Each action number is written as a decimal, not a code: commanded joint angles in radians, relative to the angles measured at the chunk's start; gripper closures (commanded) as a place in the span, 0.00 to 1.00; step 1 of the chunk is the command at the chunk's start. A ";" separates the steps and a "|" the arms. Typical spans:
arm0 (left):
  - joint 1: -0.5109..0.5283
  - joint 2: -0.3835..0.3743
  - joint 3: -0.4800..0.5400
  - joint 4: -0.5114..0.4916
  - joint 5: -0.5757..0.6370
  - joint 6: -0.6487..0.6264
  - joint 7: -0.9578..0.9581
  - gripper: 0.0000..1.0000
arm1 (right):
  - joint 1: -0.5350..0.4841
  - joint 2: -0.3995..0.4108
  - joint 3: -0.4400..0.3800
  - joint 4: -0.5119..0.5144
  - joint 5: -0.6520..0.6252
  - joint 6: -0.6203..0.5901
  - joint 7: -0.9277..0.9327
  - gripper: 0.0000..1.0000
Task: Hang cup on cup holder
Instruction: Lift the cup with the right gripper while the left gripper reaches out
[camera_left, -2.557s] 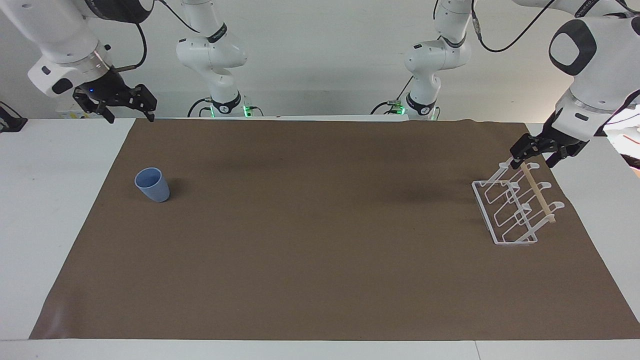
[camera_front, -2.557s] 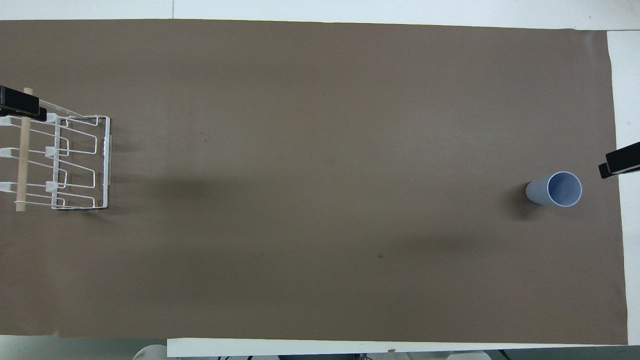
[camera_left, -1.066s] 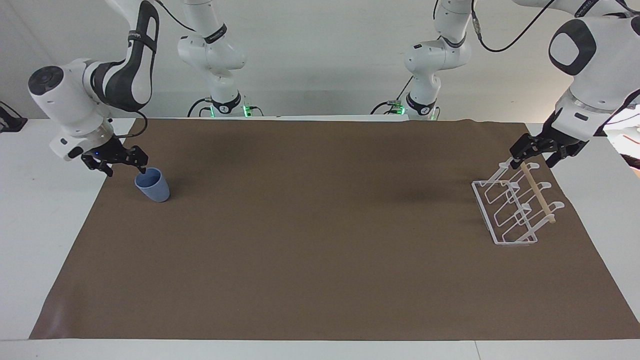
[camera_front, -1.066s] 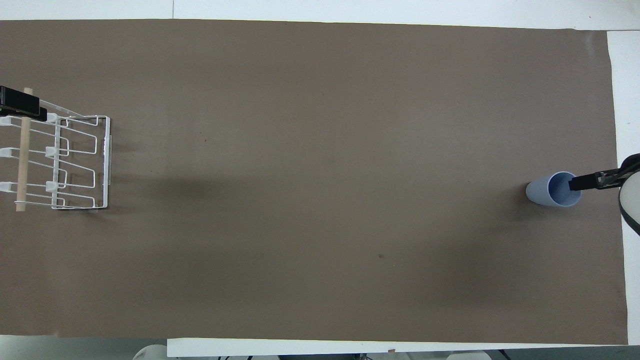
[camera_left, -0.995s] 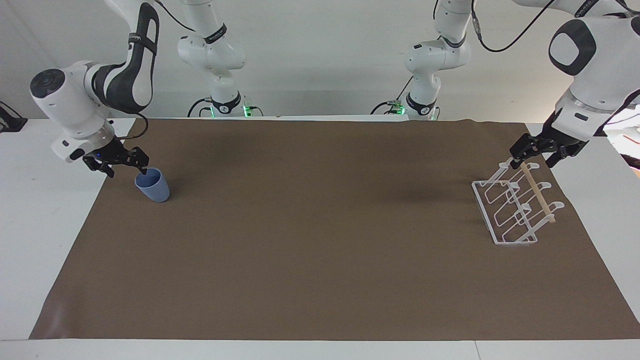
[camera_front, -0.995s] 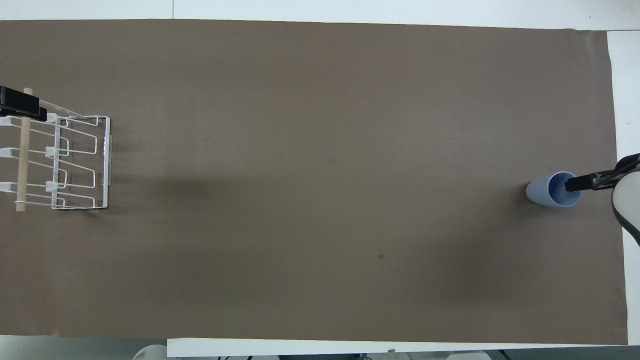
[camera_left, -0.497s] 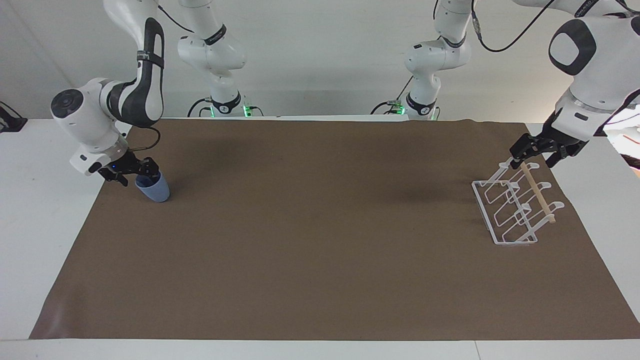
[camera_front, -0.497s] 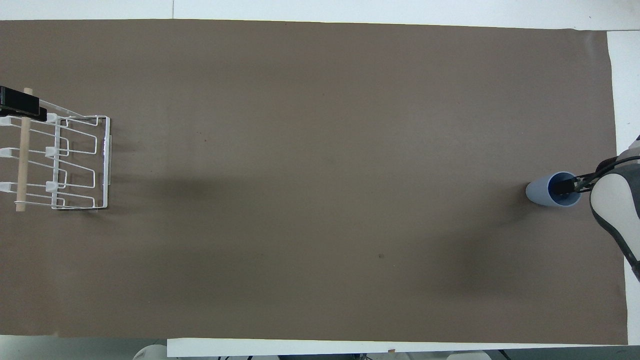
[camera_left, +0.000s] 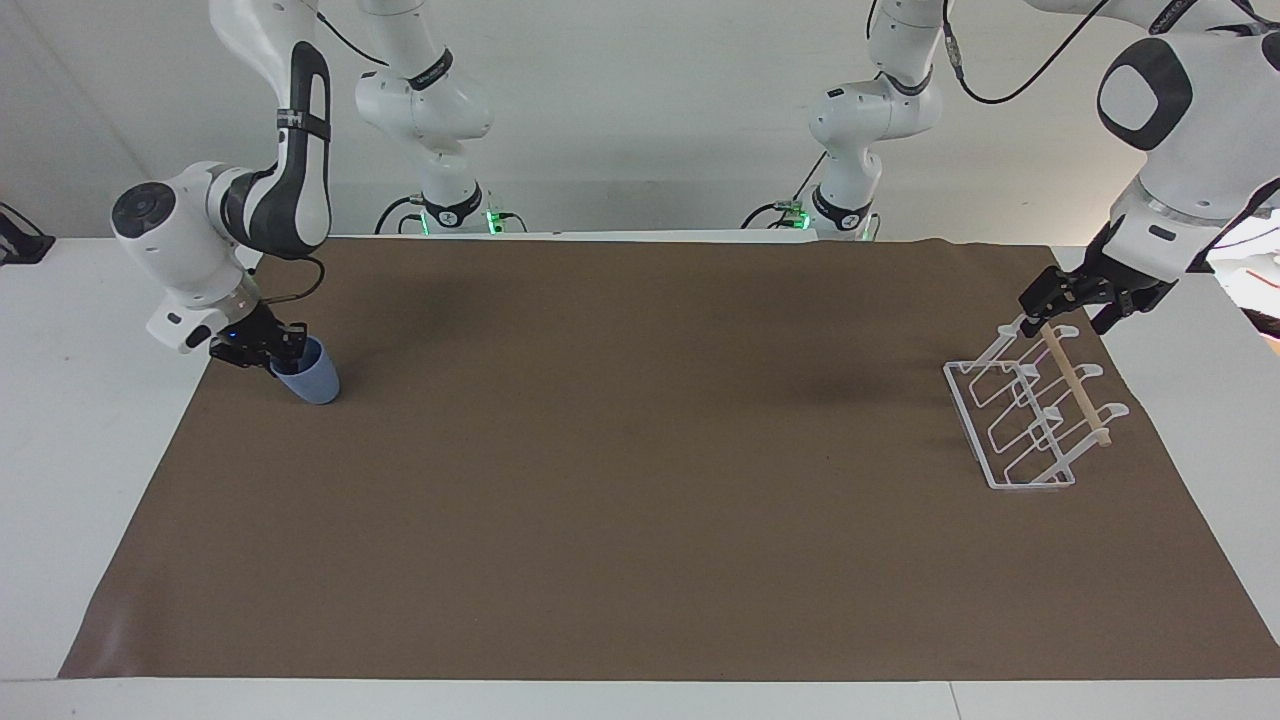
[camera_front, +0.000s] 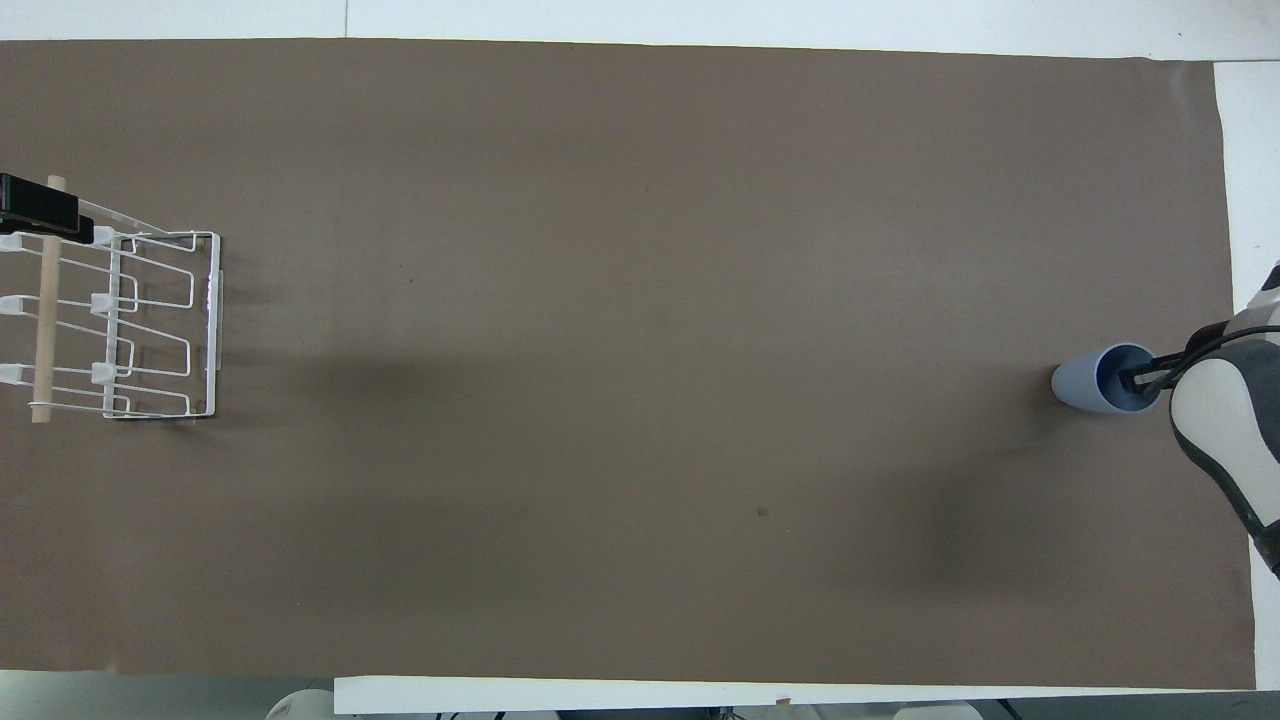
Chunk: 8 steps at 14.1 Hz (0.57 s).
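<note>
The light blue cup (camera_left: 313, 384) stands upright on the brown mat at the right arm's end of the table; it also shows in the overhead view (camera_front: 1078, 385). My right gripper (camera_left: 285, 353) is down at its rim, one finger inside the cup and one outside, closing on the wall (camera_front: 1150, 380). The white wire cup holder (camera_left: 1010, 425) with its wooden rod stands at the left arm's end (camera_front: 150, 320). My left gripper (camera_left: 1038, 320) hangs open above its upper end, by the rod's tip nearest the robots (camera_front: 45, 215), holding nothing.
A brown mat (camera_left: 640, 500) covers most of the white table (camera_left: 90, 420). The cup stands close to the mat's edge at the right arm's end. The cup holder stands near the mat's edge at the left arm's end.
My right gripper came down from above the table to the cup, put one finger inside it and is now closing on the rim. The cup, the cup holder and the left arm have not moved.
</note>
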 joint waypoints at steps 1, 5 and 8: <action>0.008 -0.033 -0.002 -0.024 0.003 -0.020 0.003 0.00 | -0.004 -0.003 0.004 0.002 -0.002 -0.006 -0.030 1.00; 0.009 -0.052 0.000 -0.037 0.003 -0.035 0.000 0.00 | 0.065 -0.001 0.013 0.288 0.240 -0.437 -0.046 1.00; 0.029 -0.055 -0.002 -0.040 0.003 -0.034 -0.052 0.00 | 0.099 -0.004 0.015 0.358 0.561 -0.614 0.028 1.00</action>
